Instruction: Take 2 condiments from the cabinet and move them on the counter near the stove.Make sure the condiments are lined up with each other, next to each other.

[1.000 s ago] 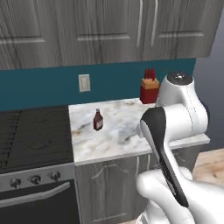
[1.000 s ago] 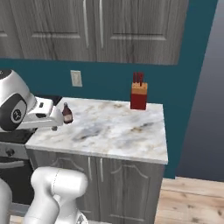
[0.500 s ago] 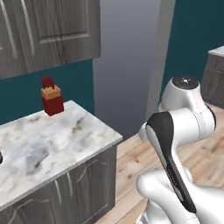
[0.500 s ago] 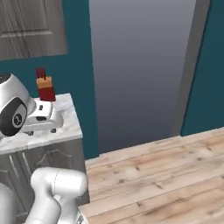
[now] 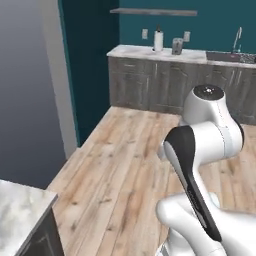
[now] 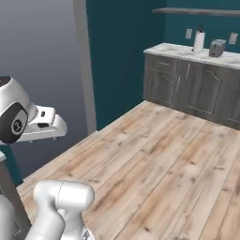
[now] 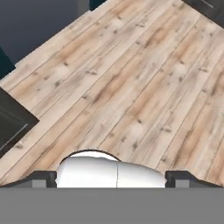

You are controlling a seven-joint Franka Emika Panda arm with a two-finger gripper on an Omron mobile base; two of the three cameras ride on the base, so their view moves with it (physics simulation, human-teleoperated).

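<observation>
Pincer wide apart over the wooden floor, shelf far across the room.

My pincer (image 7: 111,178) points down at the pale plank floor (image 7: 131,78), and its two dark fingertips (image 7: 41,178) stand well apart at either side. The grey floating shelf (image 5: 152,11) hangs high on the far teal wall, above a long counter (image 5: 150,52) carrying a white paper roll (image 5: 158,40) and a toaster (image 5: 177,46). I cannot tell what stands on the shelf from here. A corner of the marble counter (image 5: 20,215) sits just beside me, low on my left.
</observation>
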